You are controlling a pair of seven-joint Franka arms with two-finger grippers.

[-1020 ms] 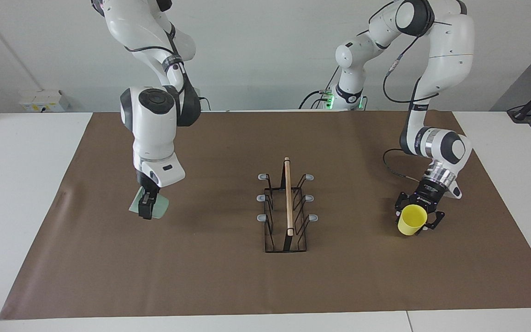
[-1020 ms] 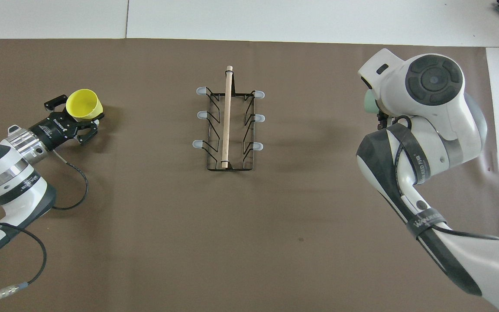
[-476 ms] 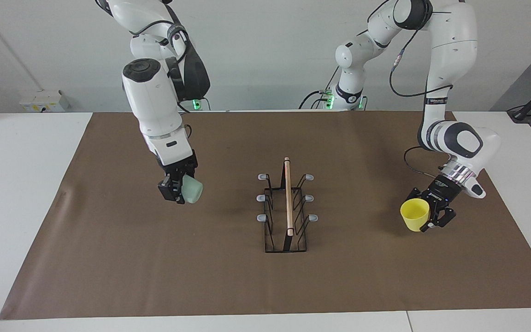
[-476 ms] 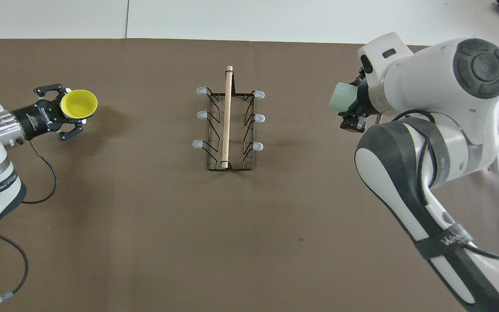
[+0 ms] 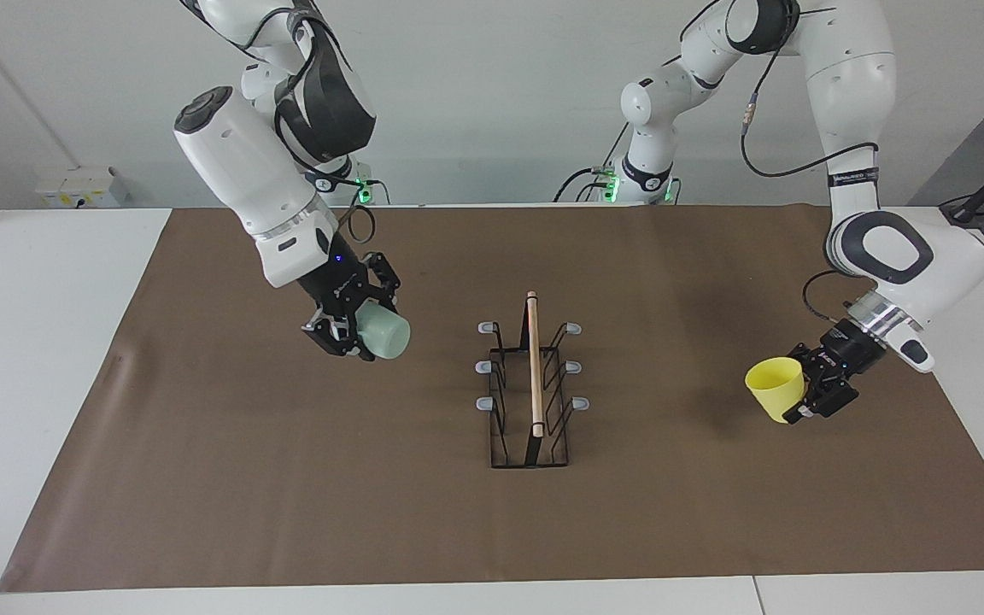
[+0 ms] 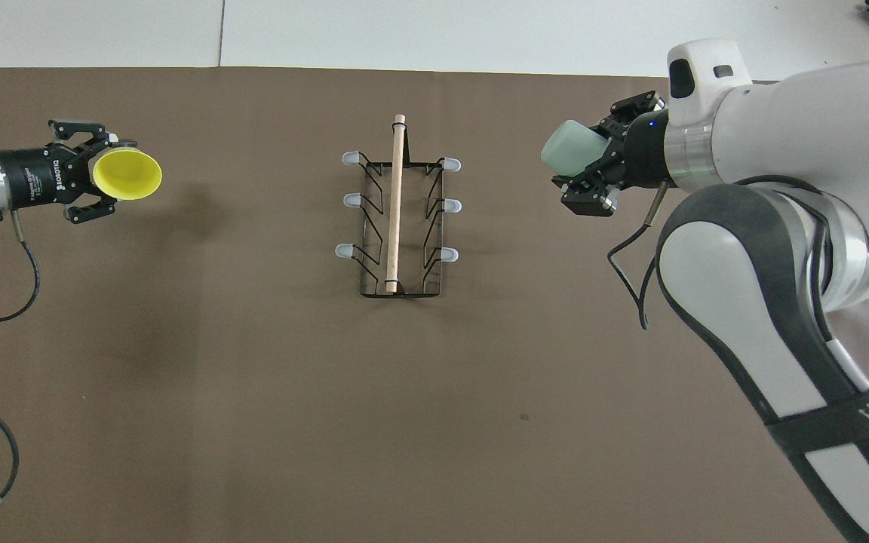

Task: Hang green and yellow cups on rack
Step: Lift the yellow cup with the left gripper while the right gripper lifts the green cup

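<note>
Holding both cups clear of the mat (image 5: 202, 478), one per arm, rack as reference throughout.

Rack (image 5: 531, 393): black wire stand, stands on the mat about mid-table, long axis running away from the robots. Wooden rod (image 6: 395, 204) along the top. Six grey-tipped prongs, three per side, all bare.

Right gripper (image 5: 347, 329): clenched on the green cup (image 5: 383, 333). Cup is tipped on its side, base pointing toward the rack, raised above the mat. It hangs over the mat on the right arm's side of the rack, well apart from the prongs, roughly level with the prong row farthest from the robots. In the overhead view the green cup (image 6: 572, 149) sticks out of the gripper (image 6: 593, 170) toward the rack.

Left gripper (image 5: 812, 389): clenched on the yellow cup (image 5: 776, 389). Cup is tilted, mouth turned up and toward the rack, raised above the mat with its shadow below. It hangs over the mat on the left arm's side of the rack, well apart from the prongs. In the overhead view the yellow cup (image 6: 127, 173) shows its open mouth facing the rack, with the gripper (image 6: 91, 173) on the side away from the rack.

Neither cup touches the rack. Both arms are extended over the mat.
</note>
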